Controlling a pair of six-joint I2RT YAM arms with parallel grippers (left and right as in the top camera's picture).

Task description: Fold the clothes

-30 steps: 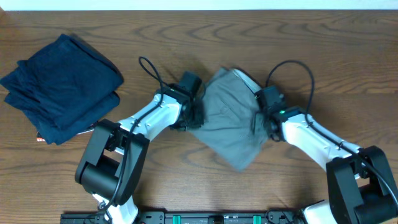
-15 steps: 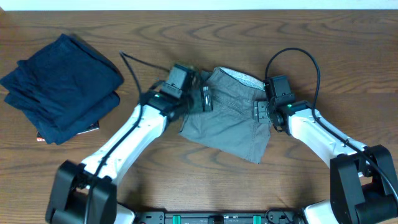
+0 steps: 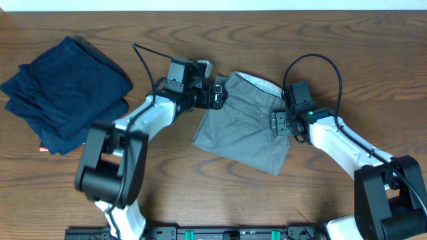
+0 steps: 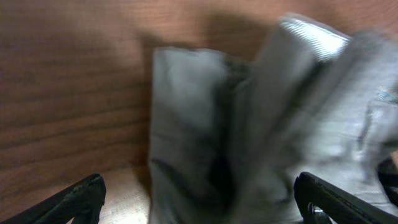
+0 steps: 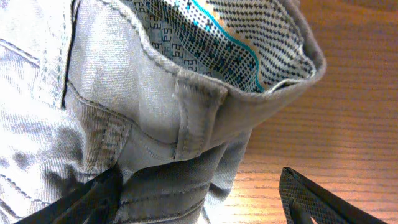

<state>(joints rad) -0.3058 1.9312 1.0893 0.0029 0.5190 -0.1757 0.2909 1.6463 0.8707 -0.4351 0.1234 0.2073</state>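
The clothes, grey woven shorts (image 3: 243,127), lie folded in a rough square at the table's middle, waistband and patterned lining (image 3: 261,84) toward the far edge. My left gripper (image 3: 218,99) sits at their far left corner, open, with nothing pinched. In the blurred left wrist view its fingers (image 4: 81,199) stand wide apart around the gripper's gap (image 4: 199,190), and the shorts (image 4: 261,124) lie ahead. My right gripper (image 3: 279,124) rests at the shorts' right edge. In the right wrist view it (image 5: 198,186) is open, the waistband (image 5: 199,118) bunched by its left finger, bare wood beside the right one.
A pile of dark navy folded garments (image 3: 67,93) lies at the far left, with a small red and white item (image 3: 44,148) poking out beneath it. Black cables (image 3: 313,67) loop above both wrists. The table's far edge (image 3: 213,9) is well behind the shorts.
The left gripper has opened and let go of the shorts, its arm swinging toward the far side. The shorts have gone from a tilted diamond to a flatter square. The right jaws have widened.
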